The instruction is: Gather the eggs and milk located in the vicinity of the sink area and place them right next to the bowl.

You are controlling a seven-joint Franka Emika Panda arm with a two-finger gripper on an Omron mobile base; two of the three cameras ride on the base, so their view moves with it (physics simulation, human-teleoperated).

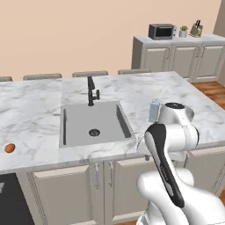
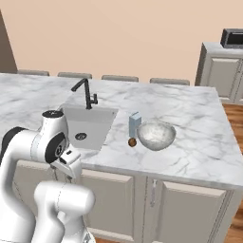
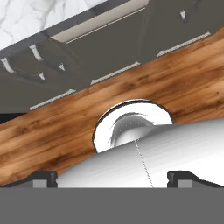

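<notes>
Gripper [image 3: 112, 177] fingertips stand far apart at the bottom of the hand view, spread wide and grasping nothing; we see them aimed down at the wooden floor [image 3: 57, 127] and the grey cabinet doors [image 3: 113, 39] below the counter edge. We note the arm folded low in front of the counter, its elbow raised above the front edge and the hand tucked beneath, well apart from every task thing. On the marble counter [image 2: 190, 118], past the front edge, the sink [image 1: 94, 123] lies recessed with its black faucet [image 1: 91, 91] at the rear rim. Right of the sink, the milk [image 2: 135, 124] stands upright, just beside the bowl [image 2: 156, 135]; one brown egg [image 2: 133, 142] lies at the carton's foot, near the bowl's left side. A second, orange-brown egg [image 1: 9, 148] rests near the counter's front edge, far left of the sink and well apart from the bowl. Beyond the island, we see a rear counter with a microwave [image 1: 161, 31] against the beige wall.
</notes>
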